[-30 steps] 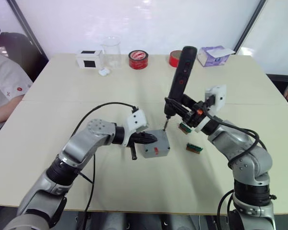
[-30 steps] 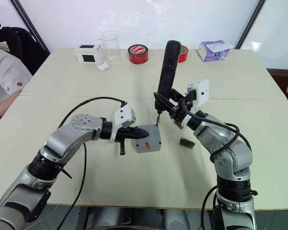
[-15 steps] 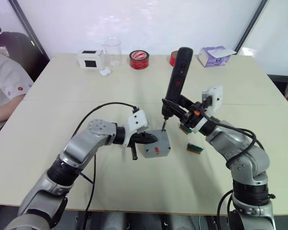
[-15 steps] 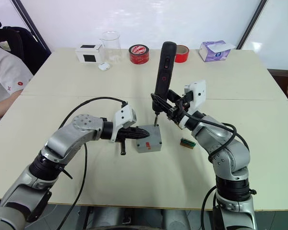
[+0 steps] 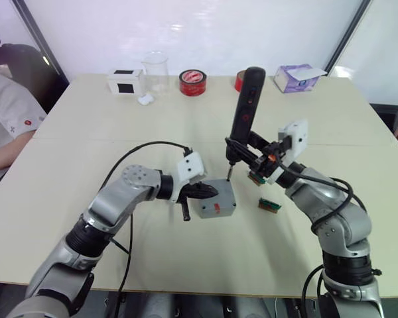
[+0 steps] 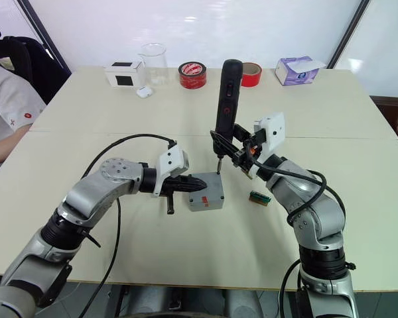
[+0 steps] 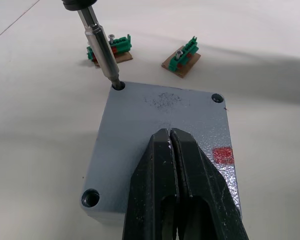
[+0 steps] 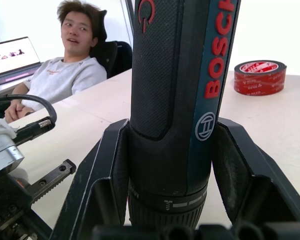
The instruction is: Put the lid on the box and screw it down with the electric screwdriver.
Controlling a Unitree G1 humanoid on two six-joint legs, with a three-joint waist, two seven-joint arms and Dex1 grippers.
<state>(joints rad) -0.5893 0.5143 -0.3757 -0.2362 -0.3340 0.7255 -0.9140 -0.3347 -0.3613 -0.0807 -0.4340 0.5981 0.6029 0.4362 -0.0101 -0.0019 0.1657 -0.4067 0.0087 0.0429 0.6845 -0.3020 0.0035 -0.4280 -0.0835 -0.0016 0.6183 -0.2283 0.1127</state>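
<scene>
The grey lid (image 7: 166, 122) with its small red mark lies flat on the grey box (image 5: 216, 199) at mid table. My left gripper (image 7: 171, 136) is shut and presses down on the lid's top. The black electric screwdriver (image 5: 243, 116) stands nearly upright, with my right gripper (image 5: 244, 147) shut on its lower body. Its metal bit (image 7: 101, 48) sits in the lid's corner screw hole. Other corner holes (image 7: 91, 196) show on the lid.
Two small green circuit boards (image 5: 268, 205) lie just right of the box. At the table's far side stand a white box with a black square (image 5: 125, 81), a clear beaker (image 5: 155, 71), red tape rolls (image 5: 192, 82) and a tissue pack (image 5: 298, 77). A person (image 5: 6, 122) sits at left.
The screwdriver has moved slightly left and stood a little more upright, its bit staying at the lid's corner hole. The left gripper has held still on the lid.
</scene>
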